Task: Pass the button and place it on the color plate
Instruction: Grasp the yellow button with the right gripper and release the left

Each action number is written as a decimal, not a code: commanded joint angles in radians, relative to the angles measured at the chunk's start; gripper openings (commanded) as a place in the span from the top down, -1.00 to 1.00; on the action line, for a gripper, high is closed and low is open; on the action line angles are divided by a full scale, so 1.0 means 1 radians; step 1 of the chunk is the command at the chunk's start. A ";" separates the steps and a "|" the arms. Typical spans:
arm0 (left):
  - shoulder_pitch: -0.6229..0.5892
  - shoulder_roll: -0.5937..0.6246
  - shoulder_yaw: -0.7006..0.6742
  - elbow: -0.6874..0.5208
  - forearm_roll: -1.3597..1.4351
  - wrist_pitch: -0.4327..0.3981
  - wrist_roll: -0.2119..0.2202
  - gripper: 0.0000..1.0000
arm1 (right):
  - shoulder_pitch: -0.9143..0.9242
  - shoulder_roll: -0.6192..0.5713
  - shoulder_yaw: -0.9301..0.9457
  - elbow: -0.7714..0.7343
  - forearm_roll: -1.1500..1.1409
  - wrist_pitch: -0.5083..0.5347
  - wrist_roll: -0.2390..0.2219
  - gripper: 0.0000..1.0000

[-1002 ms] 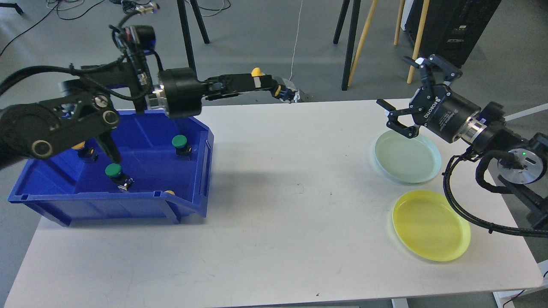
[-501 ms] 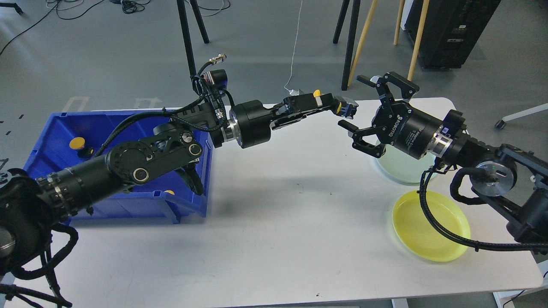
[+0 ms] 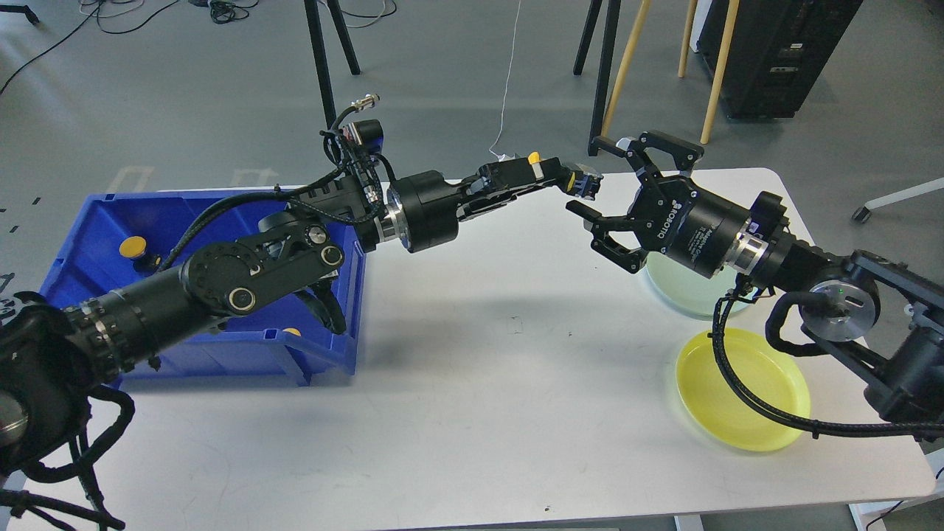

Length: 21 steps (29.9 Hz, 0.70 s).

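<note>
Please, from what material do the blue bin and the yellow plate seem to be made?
The blue bin looks like rigid moulded plastic: uniform colour, ribbed rim, slight sheen. The yellow plate also seems plastic, glossy and somewhat translucent, since its rim glows lighter. Neither can be confirmed by look alone.

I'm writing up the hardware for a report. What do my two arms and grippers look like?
Both arms are black with silver joint rings and loose black cables. The left gripper is slim, with white parts. The right gripper is bulkier, with linked black fingers and white ROBOTIQ lettering.
</note>
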<state>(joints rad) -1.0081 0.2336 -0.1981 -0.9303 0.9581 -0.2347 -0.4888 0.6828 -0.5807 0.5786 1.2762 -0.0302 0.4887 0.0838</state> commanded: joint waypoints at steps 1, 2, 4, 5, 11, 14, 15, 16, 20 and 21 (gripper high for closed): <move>0.000 0.000 0.000 0.001 -0.001 -0.001 0.000 0.91 | -0.002 0.004 0.001 -0.006 -0.002 0.000 -0.003 0.98; 0.002 0.000 0.000 0.001 -0.001 -0.001 0.000 0.91 | -0.002 0.004 0.003 -0.006 -0.002 0.000 -0.003 0.99; 0.003 0.000 -0.001 0.001 -0.001 -0.001 0.000 0.91 | -0.002 0.001 0.006 -0.006 0.000 0.000 -0.003 0.99; 0.003 0.000 -0.001 0.001 -0.001 -0.001 0.000 0.91 | -0.003 -0.001 0.006 -0.006 0.000 0.000 -0.003 0.99; 0.005 0.001 -0.001 -0.001 -0.001 -0.005 0.000 0.90 | -0.006 0.001 0.006 -0.008 -0.002 0.000 -0.003 0.99; 0.005 0.001 0.000 -0.002 -0.001 -0.006 0.000 0.80 | -0.009 -0.001 0.006 -0.008 -0.002 0.000 -0.003 0.99; 0.005 0.001 -0.001 -0.004 -0.001 -0.006 0.000 0.66 | -0.011 -0.001 0.006 -0.006 -0.002 0.000 -0.001 0.99; 0.005 0.001 -0.003 -0.007 -0.001 -0.006 0.000 0.39 | -0.011 -0.002 0.006 -0.006 -0.002 0.000 -0.003 0.99; 0.032 0.015 -0.052 -0.036 -0.015 -0.023 0.000 -0.17 | -0.015 -0.005 0.009 -0.006 -0.002 0.000 -0.003 0.99; 0.043 0.018 -0.061 -0.045 -0.015 -0.038 0.000 -0.29 | -0.015 -0.007 0.010 -0.005 0.000 0.000 -0.003 0.99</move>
<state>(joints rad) -0.9906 0.2434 -0.2294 -0.9529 0.9481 -0.2506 -0.4875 0.6703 -0.5841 0.5889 1.2709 -0.0320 0.4893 0.0827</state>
